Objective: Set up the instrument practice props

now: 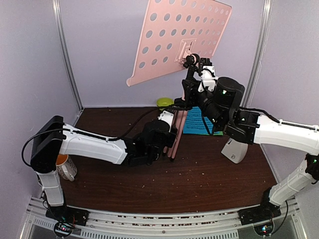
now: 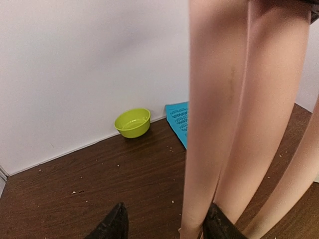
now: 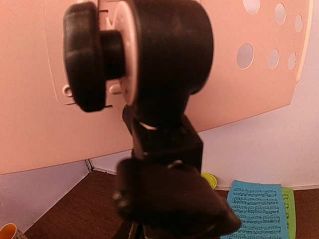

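The pink music stand's perforated desk [image 1: 179, 40] is tilted high at the back, and its folded pink legs [image 1: 175, 134] reach down to the table. My right gripper [image 1: 192, 94] grips the black neck [image 3: 159, 64] below the desk. That neck fills the right wrist view, and my fingers are hard to tell apart there. My left gripper [image 2: 167, 229] is open around the legs [image 2: 214, 124]; one leg rests against its right finger [image 2: 219, 226]. The blue sheet [image 1: 197, 122] lies flat on the green sheet [image 1: 218, 133]. The white metronome [image 1: 235, 149] stands under my right forearm.
A lime-green bowl [image 1: 164, 102] sits by the back wall and also shows in the left wrist view [image 2: 132, 122]. A white mug with an orange inside [image 1: 65, 167] stands at the left beside my left arm's base. White walls close off three sides of the table.
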